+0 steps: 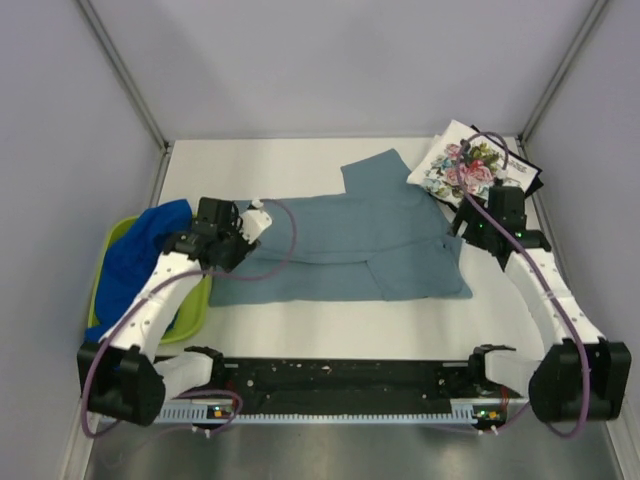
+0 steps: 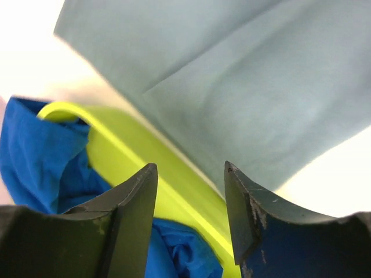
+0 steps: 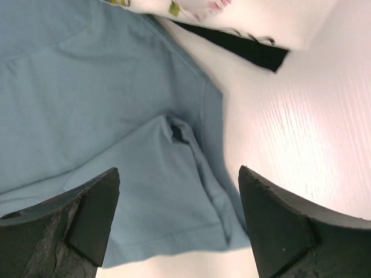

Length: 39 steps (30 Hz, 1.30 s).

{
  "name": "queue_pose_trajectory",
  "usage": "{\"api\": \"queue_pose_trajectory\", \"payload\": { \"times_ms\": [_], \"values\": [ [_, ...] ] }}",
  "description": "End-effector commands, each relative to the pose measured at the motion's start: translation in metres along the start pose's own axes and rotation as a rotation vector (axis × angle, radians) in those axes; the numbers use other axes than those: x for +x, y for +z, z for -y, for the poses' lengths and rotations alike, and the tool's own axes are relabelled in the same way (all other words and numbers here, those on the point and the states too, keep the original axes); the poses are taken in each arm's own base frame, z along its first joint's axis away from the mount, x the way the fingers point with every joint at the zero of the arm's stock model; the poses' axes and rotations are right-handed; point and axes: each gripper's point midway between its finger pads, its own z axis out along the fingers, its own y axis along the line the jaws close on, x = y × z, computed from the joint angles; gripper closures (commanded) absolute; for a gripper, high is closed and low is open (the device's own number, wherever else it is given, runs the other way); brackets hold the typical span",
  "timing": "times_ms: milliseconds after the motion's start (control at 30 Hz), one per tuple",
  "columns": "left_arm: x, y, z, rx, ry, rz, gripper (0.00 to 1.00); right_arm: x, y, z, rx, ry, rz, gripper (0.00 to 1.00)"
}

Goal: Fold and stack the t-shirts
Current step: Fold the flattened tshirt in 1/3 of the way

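Observation:
The grey-blue t-shirt (image 1: 350, 240) lies spread on the white table, with its right sleeve folded in. It also shows in the left wrist view (image 2: 243, 87) and the right wrist view (image 3: 87, 98). The royal blue t-shirt (image 1: 135, 255) is bunched in the lime-green tray (image 1: 196, 310) at the left. The folded white floral t-shirt (image 1: 462, 165) lies on the black t-shirt (image 1: 531, 172) at the back right. My left gripper (image 2: 190, 174) is open and empty over the tray rim (image 2: 133, 150), beside the grey-blue shirt's left edge. My right gripper (image 3: 178, 174) is open and empty above that shirt's right sleeve.
The blue shirt (image 2: 40, 156) hangs over the tray's wall. The floral shirt (image 3: 243, 17) and the black shirt's edge (image 3: 249, 52) lie just beyond the sleeve. Bare table (image 3: 307, 127) lies to its right. Grey walls enclose the table on three sides.

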Motion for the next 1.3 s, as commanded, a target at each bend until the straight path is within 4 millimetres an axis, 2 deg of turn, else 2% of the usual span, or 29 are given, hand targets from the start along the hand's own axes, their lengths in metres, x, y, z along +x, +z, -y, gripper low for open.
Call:
{"api": "queue_pose_trajectory", "payload": {
  "times_ms": [0, 67, 133, 233, 300, 500, 600, 633, 667, 700, 767, 800, 833, 933, 1033, 1133, 1267],
  "values": [
    [0.039, -0.016, 0.082, 0.330, 0.233, 0.006, 0.44, 0.036, -0.030, 0.027, 0.119, 0.193, -0.033, 0.21],
    [0.068, -0.009, 0.097, 0.363, 0.278, -0.055, 0.41, 0.053, -0.038, 0.029, 0.109, 0.285, -0.022, 0.22],
    [0.088, 0.003, 0.098, 0.332, 0.311, -0.101, 0.38, 0.073, -0.040, 0.031, 0.101, 0.410, -0.021, 0.22],
    [0.104, 0.025, 0.088, 0.222, 0.350, -0.139, 0.34, 0.089, -0.034, 0.040, 0.130, 0.502, 0.003, 0.23],
    [0.107, 0.032, 0.086, 0.198, 0.364, -0.143, 0.33, 0.100, -0.027, 0.047, 0.171, 0.507, -0.019, 0.23],
    [0.123, 0.038, 0.101, 0.243, 0.375, -0.157, 0.33, 0.128, -0.003, 0.054, 0.233, 0.490, -0.129, 0.24],
    [0.127, 0.043, 0.102, 0.219, 0.375, -0.149, 0.41, 0.135, 0.005, 0.064, 0.281, 0.504, -0.132, 0.35],
    [0.128, 0.043, 0.102, 0.217, 0.370, -0.148, 0.47, 0.135, 0.007, 0.072, 0.308, 0.526, -0.126, 0.41],
    [0.127, 0.043, 0.103, 0.216, 0.362, -0.144, 0.56, 0.136, 0.007, 0.075, 0.317, 0.535, -0.127, 0.51],
    [0.126, 0.042, 0.102, 0.214, 0.354, -0.143, 0.67, 0.135, 0.007, 0.080, 0.329, 0.549, -0.124, 0.62],
    [0.125, 0.037, 0.100, 0.210, 0.348, -0.148, 1.00, 0.135, 0.006, 0.087, 0.331, 0.585, -0.124, 0.85],
    [0.123, 0.034, 0.097, 0.199, 0.341, -0.153, 1.00, 0.133, 0.004, 0.090, 0.329, 0.610, -0.118, 0.97],
    [0.124, 0.029, 0.096, 0.203, 0.341, -0.166, 1.00, 0.131, 0.001, 0.094, 0.331, 0.643, -0.108, 1.00],
    [0.131, 0.001, 0.106, 0.302, 0.340, -0.207, 1.00, 0.124, -0.013, 0.105, 0.319, 0.718, -0.058, 1.00],
    [0.135, -0.024, 0.130, 0.448, 0.329, -0.192, 1.00, 0.127, -0.028, 0.108, 0.330, 0.763, -0.037, 1.00],
    [0.135, -0.031, 0.128, 0.435, 0.321, -0.200, 1.00, 0.133, -0.037, 0.107, 0.361, 0.848, -0.039, 1.00],
    [0.124, -0.049, 0.140, 0.541, 0.352, -0.160, 1.00, 0.132, -0.050, 0.128, 0.516, 0.942, 0.021, 1.00]
  ]
}}
